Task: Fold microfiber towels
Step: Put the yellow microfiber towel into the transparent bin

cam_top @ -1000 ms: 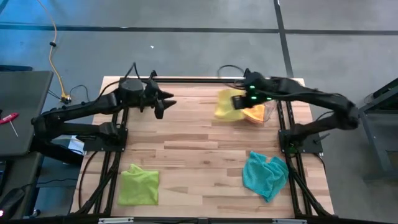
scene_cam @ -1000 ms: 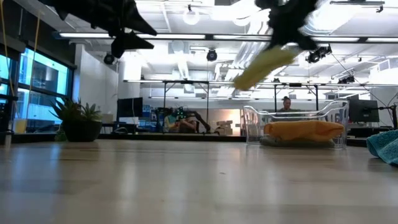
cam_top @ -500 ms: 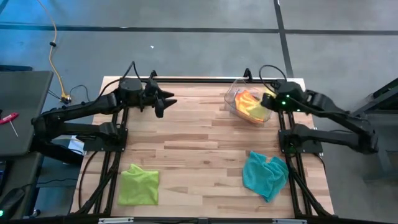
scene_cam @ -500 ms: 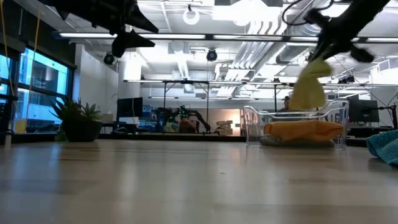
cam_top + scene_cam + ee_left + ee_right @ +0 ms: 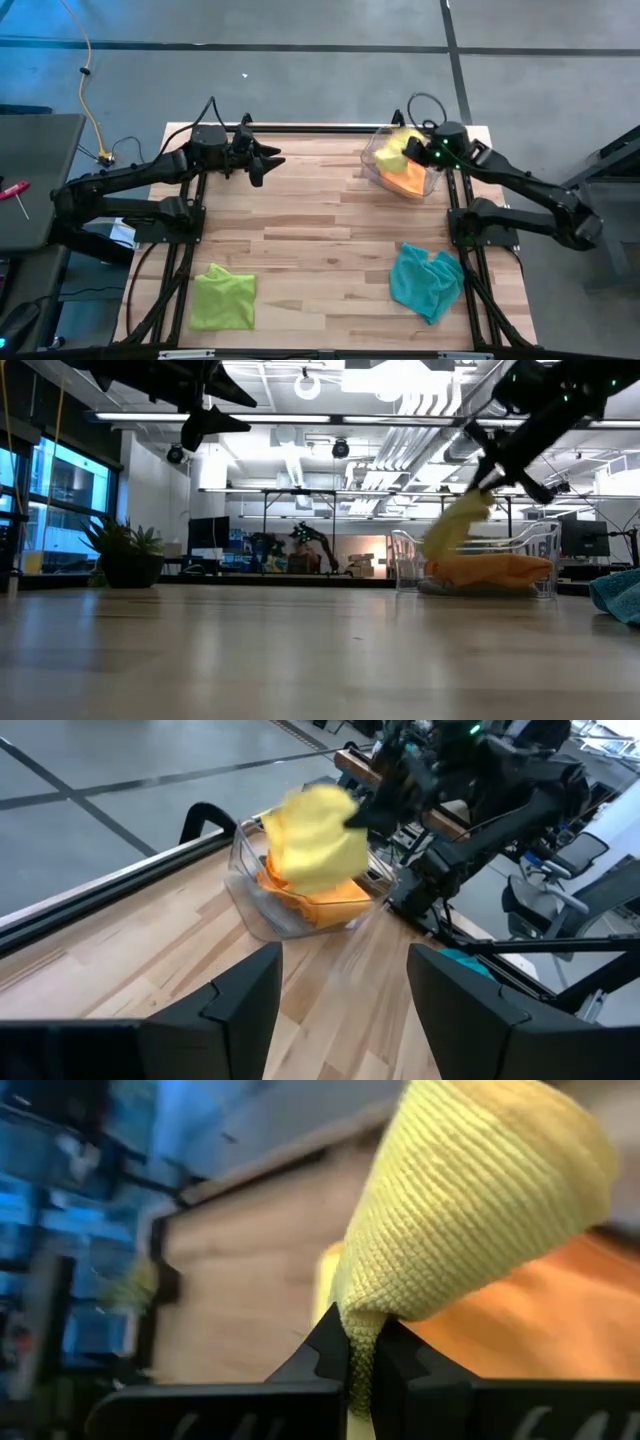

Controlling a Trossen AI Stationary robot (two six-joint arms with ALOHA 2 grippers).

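My right gripper [image 5: 418,150] is over the clear bin [image 5: 372,163] at the table's far right, shut on the yellow towel [image 5: 398,143]. In the low view the yellow towel [image 5: 452,530] trails down from my right gripper [image 5: 487,482] to the height of the bin's rim. An orange towel [image 5: 410,180] lies in the bin on a grey layer [image 5: 445,588]. A lime green towel [image 5: 223,297] lies flat at the near left, and a teal towel [image 5: 427,280] lies crumpled at the near right. My left gripper [image 5: 270,163] hovers open at the far left, with nothing between its fingers. My right gripper pinches a bunched bit of the yellow towel [image 5: 360,1325] between its two fingertips; whether edge or fold, I cannot tell. The fingers slant down from the table's right side. The towel hangs slack and slanted below them, clear of the table, over the orange towel [image 5: 510,1295].
A small potted plant [image 5: 125,555] stands beyond the table's left side in the low view. The wooden tabletop [image 5: 320,230] between the towels is bare. Black frame rails [image 5: 175,270] run along the left and right sides.
My right gripper has carried the yellow towel toward the table's right edge and down, over the bin, rolling its wrist. The towel has swung below it and now hangs lower, at the bin's rim.
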